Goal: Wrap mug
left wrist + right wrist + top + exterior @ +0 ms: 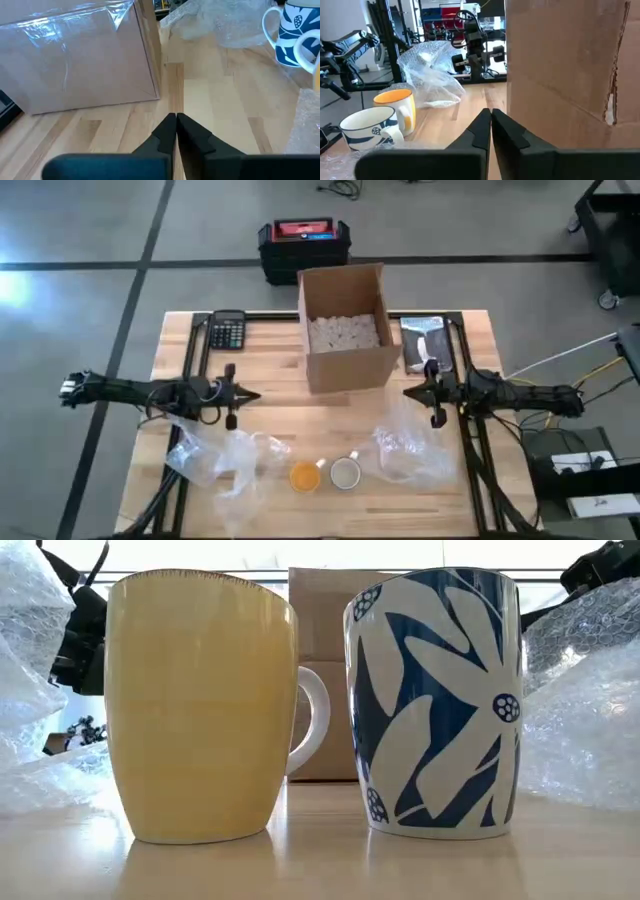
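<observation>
I see two glazed ceramic mugs side by side near the desk's [270,425] front edge: yellow mug [305,476], blue-and-white floral mug [345,473]. Crinkly bubble wrap [225,455] flanks them. Floral pattern shows in low and wrist views. Cardboard box [345,325] behind. Left claw [175,122] and right claw [489,117] both pressed together, empty.

The wooden table [275,425] carries an open cardboard box [345,330], a calculator [227,332], a yellow mug [306,476], a blue-patterned mug [345,472], and two bubble-wrap sheets [222,460] [412,450] flanking the mugs.
</observation>
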Tool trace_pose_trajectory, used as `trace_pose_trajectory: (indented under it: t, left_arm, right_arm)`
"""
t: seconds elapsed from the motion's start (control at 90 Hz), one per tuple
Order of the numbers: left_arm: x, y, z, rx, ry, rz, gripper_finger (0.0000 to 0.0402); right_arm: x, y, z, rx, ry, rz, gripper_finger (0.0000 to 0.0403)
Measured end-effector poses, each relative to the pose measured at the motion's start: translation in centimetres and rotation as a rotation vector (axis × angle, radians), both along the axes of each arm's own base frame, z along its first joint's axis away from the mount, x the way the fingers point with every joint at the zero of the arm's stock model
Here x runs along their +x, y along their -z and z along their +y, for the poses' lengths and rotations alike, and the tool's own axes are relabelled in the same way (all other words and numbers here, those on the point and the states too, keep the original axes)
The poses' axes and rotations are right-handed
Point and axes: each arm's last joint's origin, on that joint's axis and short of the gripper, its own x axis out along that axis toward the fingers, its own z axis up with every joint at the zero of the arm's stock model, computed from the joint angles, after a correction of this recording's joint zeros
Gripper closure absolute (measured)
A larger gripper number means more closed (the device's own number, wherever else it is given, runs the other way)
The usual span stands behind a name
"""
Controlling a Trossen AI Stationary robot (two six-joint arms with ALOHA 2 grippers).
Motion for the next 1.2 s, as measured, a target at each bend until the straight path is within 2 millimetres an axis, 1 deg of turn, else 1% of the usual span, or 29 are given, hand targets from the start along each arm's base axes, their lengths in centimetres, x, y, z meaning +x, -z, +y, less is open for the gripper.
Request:
trace_pose_trajectory:
  t: [1.2]
  left_arm:
    - [0.00, 0.00, 0.00, 0.000, 0.000, 0.000, 0.0402]
  right_arm:
    - [0.00, 0.00, -0.01, -0.017, 0.002, 0.000, 0.0403]
